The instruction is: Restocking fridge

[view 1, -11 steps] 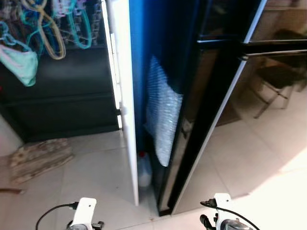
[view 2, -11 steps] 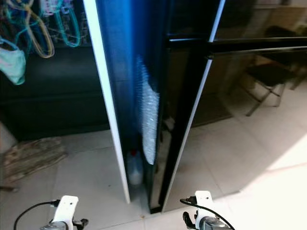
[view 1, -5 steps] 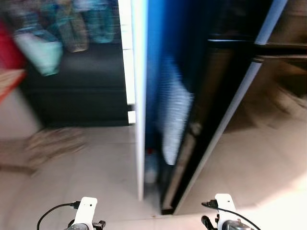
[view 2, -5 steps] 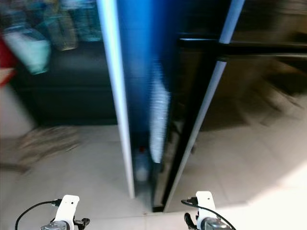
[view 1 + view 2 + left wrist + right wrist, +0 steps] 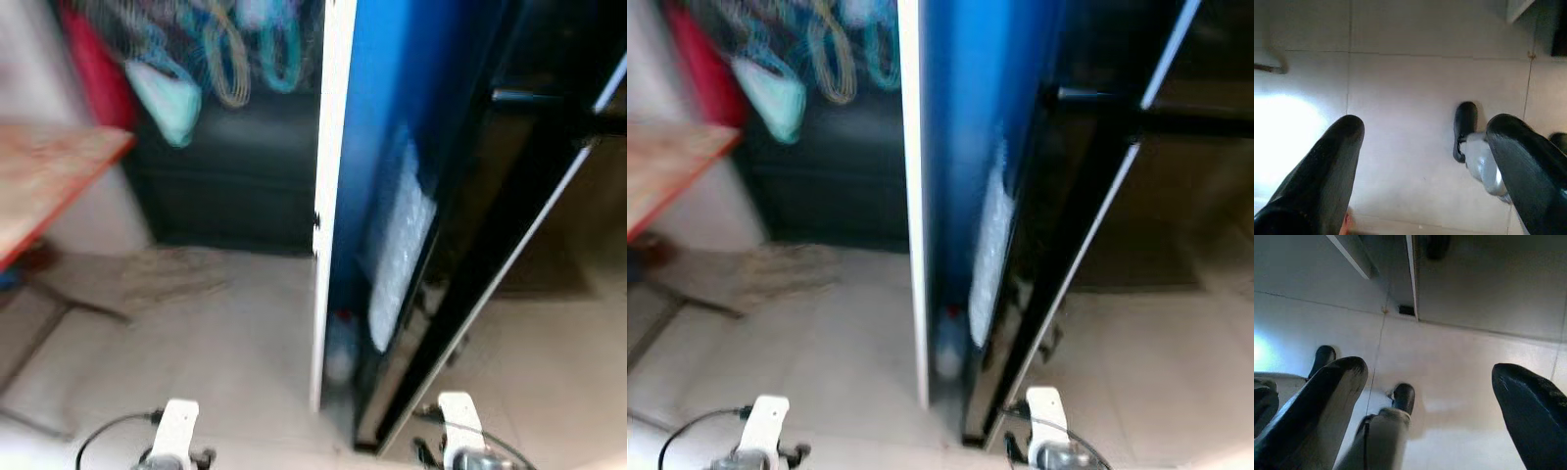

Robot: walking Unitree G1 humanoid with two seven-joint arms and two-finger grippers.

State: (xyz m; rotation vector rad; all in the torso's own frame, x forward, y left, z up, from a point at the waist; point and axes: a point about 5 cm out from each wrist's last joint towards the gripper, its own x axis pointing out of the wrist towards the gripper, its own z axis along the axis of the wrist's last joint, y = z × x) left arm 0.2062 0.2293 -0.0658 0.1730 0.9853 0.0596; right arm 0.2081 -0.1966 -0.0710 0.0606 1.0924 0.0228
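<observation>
Both arms hang low; left tool (image 5: 1420,161) and right tool (image 5: 1430,401) gape empty over blurred, seemingly tiled floor (image 5: 1400,83).

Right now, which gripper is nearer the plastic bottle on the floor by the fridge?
Probably the right. The bottle stands ahead, between both arms. The right gripper hangs low just right of it; the left gripper hangs farther off to its left.

Wooden table (image 5: 44,181), hanging hoops (image 5: 230,64), tiled floor (image 5: 196,362)
</observation>
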